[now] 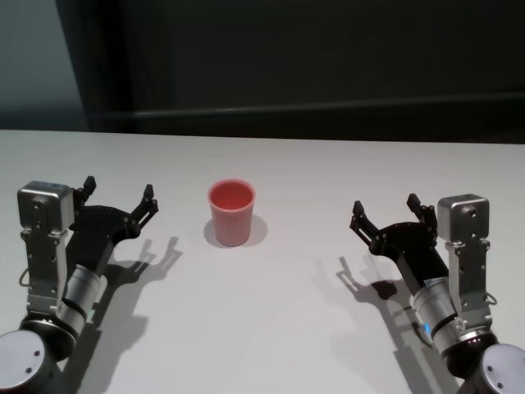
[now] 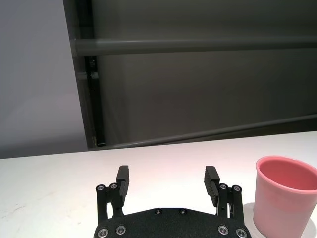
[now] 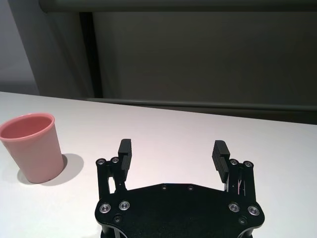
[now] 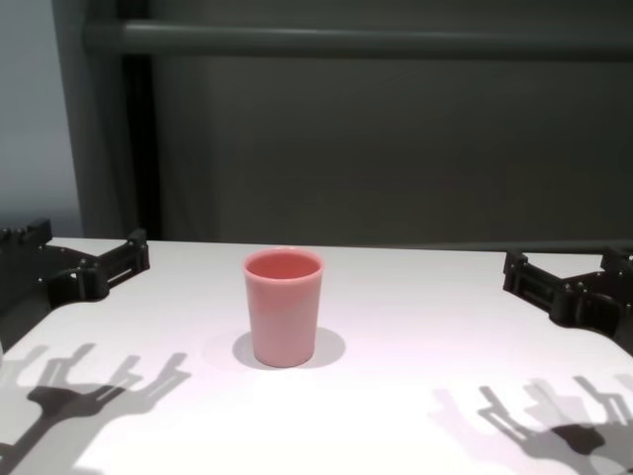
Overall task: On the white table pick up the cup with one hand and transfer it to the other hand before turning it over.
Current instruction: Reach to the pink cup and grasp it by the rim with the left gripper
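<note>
The pink cup (image 1: 231, 213) stands upright, rim up, in the middle of the white table (image 1: 279, 328). It also shows in the chest view (image 4: 283, 307), the left wrist view (image 2: 285, 196) and the right wrist view (image 3: 33, 147). My left gripper (image 1: 119, 197) is open and empty, hovering above the table to the left of the cup, also in its wrist view (image 2: 167, 182). My right gripper (image 1: 387, 215) is open and empty, to the right of the cup, also in its wrist view (image 3: 172, 154). Neither touches the cup.
A dark wall with a horizontal rail (image 4: 356, 40) runs behind the table's far edge (image 1: 262, 136). Both grippers cast shadows on the tabletop near the front.
</note>
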You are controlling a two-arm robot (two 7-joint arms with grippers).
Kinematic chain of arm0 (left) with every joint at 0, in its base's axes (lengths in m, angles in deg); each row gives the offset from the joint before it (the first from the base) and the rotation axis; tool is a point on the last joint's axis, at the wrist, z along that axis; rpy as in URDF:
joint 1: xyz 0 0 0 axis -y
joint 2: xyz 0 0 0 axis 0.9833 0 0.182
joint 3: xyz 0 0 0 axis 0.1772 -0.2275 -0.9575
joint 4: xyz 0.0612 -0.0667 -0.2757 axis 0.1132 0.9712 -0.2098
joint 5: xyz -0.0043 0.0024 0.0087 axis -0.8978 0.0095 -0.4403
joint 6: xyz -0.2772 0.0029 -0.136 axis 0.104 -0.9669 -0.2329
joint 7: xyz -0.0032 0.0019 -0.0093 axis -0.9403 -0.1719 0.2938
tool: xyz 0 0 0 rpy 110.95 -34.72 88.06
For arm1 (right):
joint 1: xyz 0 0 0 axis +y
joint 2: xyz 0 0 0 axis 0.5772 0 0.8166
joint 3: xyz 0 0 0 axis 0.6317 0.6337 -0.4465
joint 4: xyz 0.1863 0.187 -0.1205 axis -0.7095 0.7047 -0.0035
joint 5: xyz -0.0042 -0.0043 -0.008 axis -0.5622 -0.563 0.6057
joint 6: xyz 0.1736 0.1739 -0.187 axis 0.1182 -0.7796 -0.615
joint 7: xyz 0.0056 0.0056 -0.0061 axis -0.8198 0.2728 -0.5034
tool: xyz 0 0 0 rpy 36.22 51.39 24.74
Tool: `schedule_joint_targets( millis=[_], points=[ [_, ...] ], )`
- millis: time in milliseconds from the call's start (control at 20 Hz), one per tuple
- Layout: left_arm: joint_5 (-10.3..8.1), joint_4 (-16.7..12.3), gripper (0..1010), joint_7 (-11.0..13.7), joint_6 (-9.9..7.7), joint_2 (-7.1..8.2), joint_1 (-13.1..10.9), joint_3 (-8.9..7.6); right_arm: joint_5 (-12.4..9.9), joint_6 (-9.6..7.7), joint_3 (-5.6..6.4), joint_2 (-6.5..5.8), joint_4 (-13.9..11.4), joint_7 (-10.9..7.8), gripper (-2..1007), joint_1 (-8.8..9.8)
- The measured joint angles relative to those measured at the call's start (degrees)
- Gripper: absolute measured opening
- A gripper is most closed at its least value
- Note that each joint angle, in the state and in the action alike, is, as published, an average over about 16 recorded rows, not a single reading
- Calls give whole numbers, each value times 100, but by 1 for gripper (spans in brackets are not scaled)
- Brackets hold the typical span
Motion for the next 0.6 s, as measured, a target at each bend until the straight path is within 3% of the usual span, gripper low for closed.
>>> schedule_joint_targets(
  millis=[600],
  points=[
    [0, 0, 1001, 0, 0, 0, 0, 0, 0, 0, 0, 0, 0, 0, 1002, 0]
  ],
)
